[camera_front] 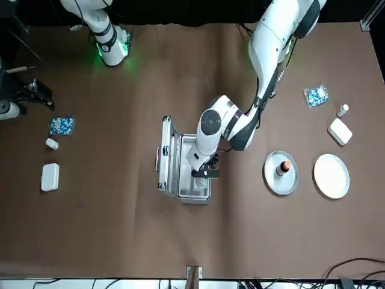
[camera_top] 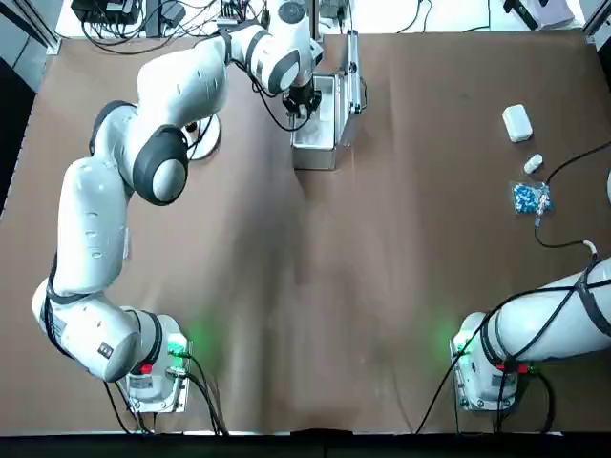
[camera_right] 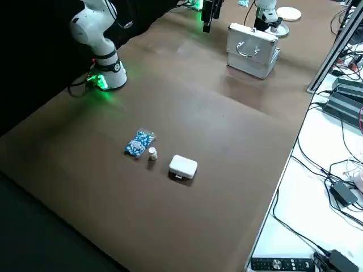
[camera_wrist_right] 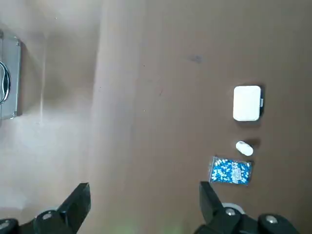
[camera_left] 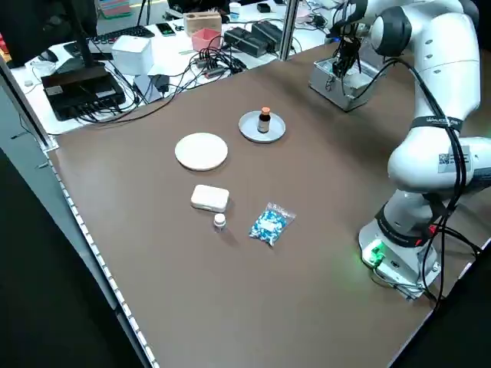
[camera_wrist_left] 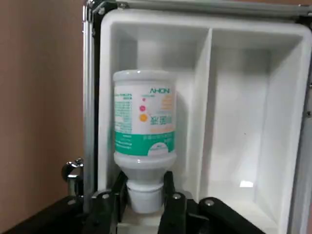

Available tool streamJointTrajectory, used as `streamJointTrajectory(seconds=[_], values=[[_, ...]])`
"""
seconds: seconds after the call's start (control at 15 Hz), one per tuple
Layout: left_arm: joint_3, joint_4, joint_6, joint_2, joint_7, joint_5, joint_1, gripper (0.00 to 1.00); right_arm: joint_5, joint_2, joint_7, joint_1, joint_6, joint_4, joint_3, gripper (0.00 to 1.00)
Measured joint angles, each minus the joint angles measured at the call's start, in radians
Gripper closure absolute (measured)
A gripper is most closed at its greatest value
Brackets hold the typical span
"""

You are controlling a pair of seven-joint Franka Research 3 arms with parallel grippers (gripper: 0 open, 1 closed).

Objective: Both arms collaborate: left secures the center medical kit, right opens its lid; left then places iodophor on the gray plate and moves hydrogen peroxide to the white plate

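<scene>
- Left gripper (camera_wrist_left: pixel 145 202) reached into the open medical kit (camera_front: pixel 180 162) mid-counter, jaws clenched on the cap end of the hydrogen peroxide (camera_wrist_left: pixel 144 146), which lay in the tray's narrow compartment.
- Iodophor (camera_front: pixel 281 168) stood upright on the gray plate (camera_front: pixel 271 178); white plate (camera_front: pixel 331 176) just beside.
- Right gripper (camera_wrist_right: pixel 142 207) hovered above the counter, well apart from the kit, jaws released.

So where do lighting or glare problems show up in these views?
Top view: green glow on the brown table beside both arm bases. Right side view: left portion sinks into darkness. Left wrist view: small glare spot in the white kit tray; the white teal-labelled bottle reads clearly.
</scene>
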Motion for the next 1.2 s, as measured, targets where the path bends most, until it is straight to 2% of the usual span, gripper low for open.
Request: streamJointTrajectory(seconds=[0.4, 0.6, 0.87, 1.2], values=[[-0.004, 0.030, -0.011, -0.031, -0.012, -0.018, 0.008, 0.67, 0.000, 0.000, 0.001, 0.010, -0.009, -0.003, 0.001, 0.01], [-0.005, 0.037, -0.064, -0.091, -0.014, -0.100, 0.024, 0.67, 0.000, 0.000, 0.003, 0.023, -0.009, -0.016, 0.002, 0.01], [-0.006, 0.040, -0.141, -0.184, -0.010, -0.268, 0.093, 0.67, 0.000, 0.000, 0.003, 0.024, -0.009, -0.021, 0.002, 0.01], [-0.009, 0.039, -0.245, -0.232, 0.001, -0.324, 0.168, 0.67, -0.001, 0.000, 0.003, 0.024, -0.004, -0.021, -0.001, 0.01]])
